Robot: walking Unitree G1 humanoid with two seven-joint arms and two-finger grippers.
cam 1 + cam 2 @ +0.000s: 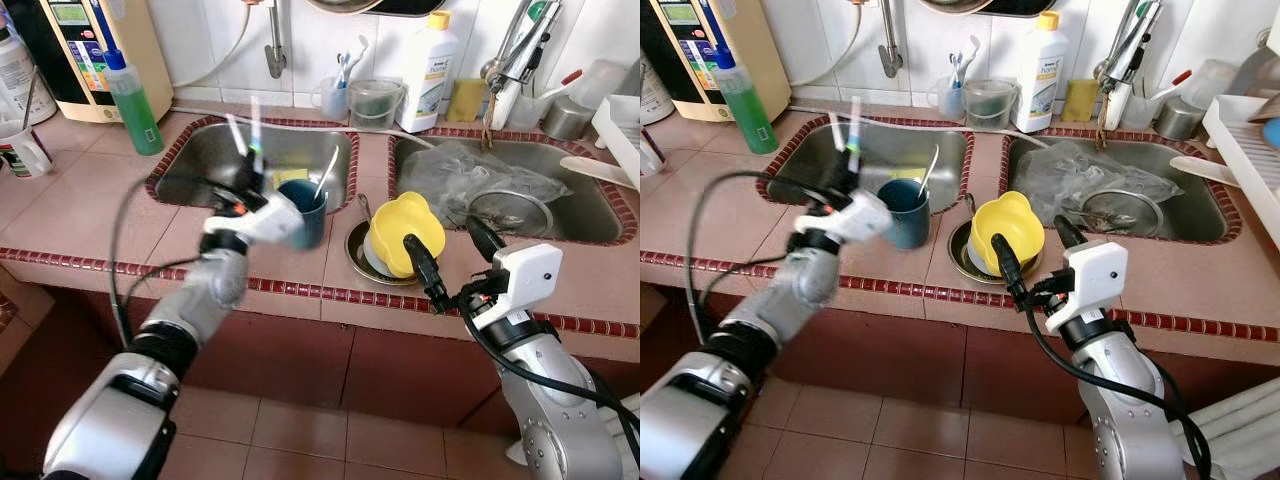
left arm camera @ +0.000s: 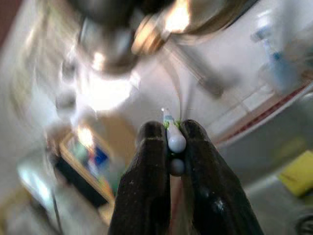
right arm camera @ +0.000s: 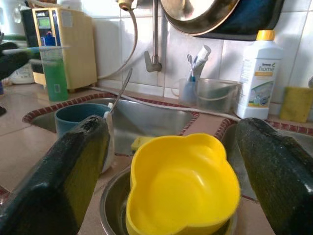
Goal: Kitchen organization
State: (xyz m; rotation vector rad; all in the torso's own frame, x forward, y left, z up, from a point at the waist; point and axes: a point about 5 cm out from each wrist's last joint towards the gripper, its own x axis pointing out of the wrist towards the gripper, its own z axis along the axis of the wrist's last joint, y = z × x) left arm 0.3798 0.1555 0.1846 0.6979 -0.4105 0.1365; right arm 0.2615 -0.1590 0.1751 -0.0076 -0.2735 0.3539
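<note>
A thin white utensil [image 2: 174, 139] with a green band is pinched between the closed fingers of the left tool [image 2: 172, 147], which is blurred above the left sink [image 1: 200, 165], just beside the dark blue cup [image 1: 305, 212]. The cup stands on the tabletop [image 1: 90, 210] just in front of the left sink's right end, near the front edge, with one spoon [image 1: 326, 175] standing in it. Just right of the cup a yellow lobed bowl [image 1: 405, 232] sits in a metal bowl [image 1: 357, 255]. The right tool [image 1: 447, 262] is wide open, its fingers apart at the front edge of the tabletop, touching nothing, facing the yellow bowl. The right sink [image 1: 590, 215] holds crumpled clear plastic [image 1: 460, 172] and a round strainer [image 1: 512, 212]. The tabletop is pink tile with a dark red border; the wall behind is white tile, the floor reddish tile. Along the back stand one white bottle [image 1: 427, 72] with a yellow cap, one yellow sponge [image 1: 464, 100], a clear cup [image 1: 332, 98] of toothbrushes and a clear container [image 1: 376, 102]. At the left end are one green bottle [image 1: 133, 105], a water dispenser [image 1: 90, 50] and a mug [image 1: 24, 150].
</note>
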